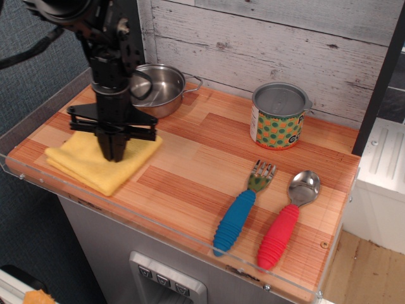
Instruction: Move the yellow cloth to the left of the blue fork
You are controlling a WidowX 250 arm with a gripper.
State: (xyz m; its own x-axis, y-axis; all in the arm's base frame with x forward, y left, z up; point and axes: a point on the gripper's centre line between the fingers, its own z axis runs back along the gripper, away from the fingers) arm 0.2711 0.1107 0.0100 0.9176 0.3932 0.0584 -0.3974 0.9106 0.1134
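The yellow cloth [81,166] lies folded on the left part of the wooden counter. My black gripper [114,155] points straight down onto the cloth's right half, its fingers close together and pressed down on the fabric. The blue fork [238,212] lies at the front right of the counter, tines pointing away, well to the right of the cloth.
A steel pot [159,88] stands just behind the gripper. A green-dotted can [278,118] stands at the back right. A red-handled spoon [286,221] lies right of the fork. A clear rim [38,183] edges the counter's front and left sides.
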